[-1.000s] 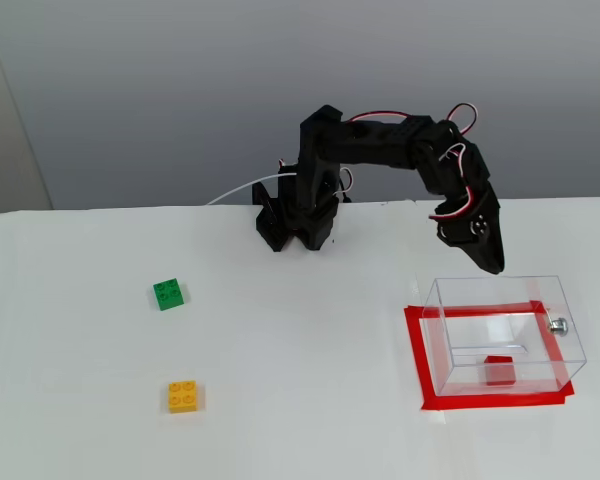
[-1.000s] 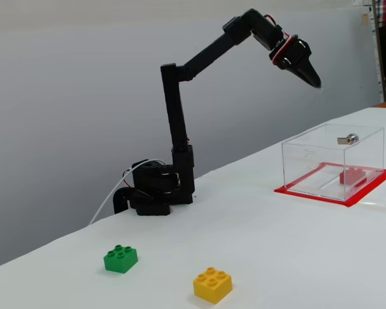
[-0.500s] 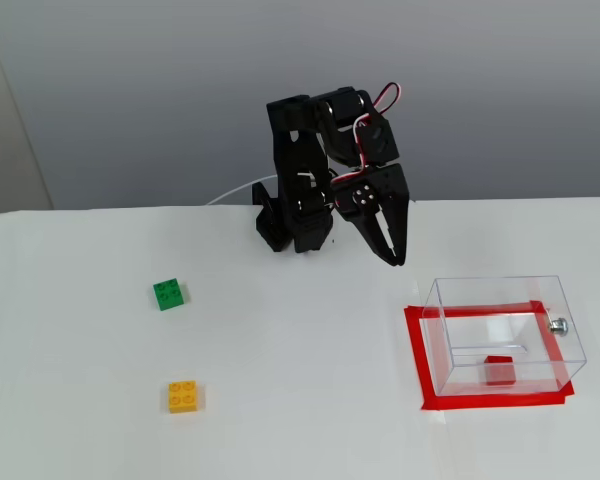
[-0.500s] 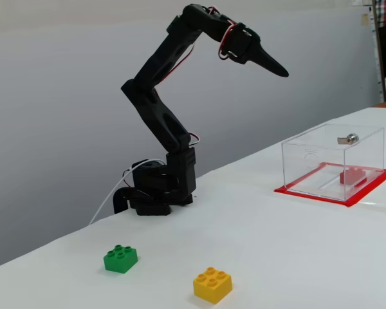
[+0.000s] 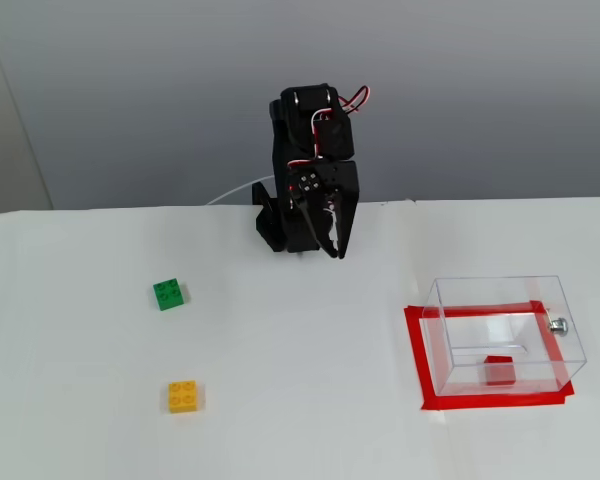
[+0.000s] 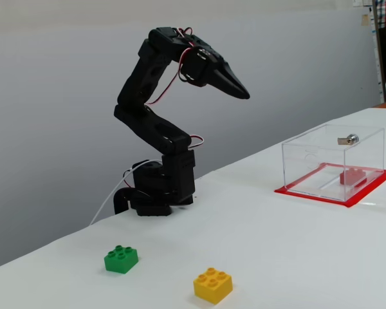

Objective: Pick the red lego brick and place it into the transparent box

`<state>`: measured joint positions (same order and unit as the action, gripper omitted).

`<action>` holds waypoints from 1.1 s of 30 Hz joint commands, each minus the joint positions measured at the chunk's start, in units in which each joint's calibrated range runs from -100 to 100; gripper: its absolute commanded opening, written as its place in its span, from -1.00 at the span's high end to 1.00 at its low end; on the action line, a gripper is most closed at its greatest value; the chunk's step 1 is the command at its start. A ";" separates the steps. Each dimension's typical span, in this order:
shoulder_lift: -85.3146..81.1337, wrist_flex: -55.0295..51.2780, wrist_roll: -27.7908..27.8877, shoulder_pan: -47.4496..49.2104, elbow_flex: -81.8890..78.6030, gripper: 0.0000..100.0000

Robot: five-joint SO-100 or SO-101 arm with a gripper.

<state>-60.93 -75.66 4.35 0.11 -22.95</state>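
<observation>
The red lego brick (image 5: pixel 499 369) lies on the floor of the transparent box (image 5: pixel 504 330), near its front wall; it shows in both fixed views (image 6: pixel 352 176). The box (image 6: pixel 334 158) stands inside a red tape rectangle (image 5: pixel 417 360) and has a small metal knob (image 5: pixel 557 324) on one side. My black gripper (image 5: pixel 332 243) is folded back near the arm's base, far from the box, with its fingers together and nothing in it. In the side fixed view it (image 6: pixel 243 94) is raised and points toward the box.
A green brick (image 5: pixel 168 294) and a yellow brick (image 5: pixel 184 396) lie on the white table at the left; both show at the front in the other fixed view (image 6: pixel 121 259) (image 6: pixel 212 285). The arm base (image 6: pixel 156 190) stands at the table's back edge.
</observation>
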 commanded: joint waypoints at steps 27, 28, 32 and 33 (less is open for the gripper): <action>-38.98 25.01 0.40 -7.09 -64.30 0.96; -38.90 26.06 0.40 -7.24 -65.21 0.96; -38.82 28.49 0.30 -7.32 -68.10 0.96; -38.82 28.84 0.30 -7.32 -68.64 0.96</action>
<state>-99.07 -48.41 4.59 -7.05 -91.17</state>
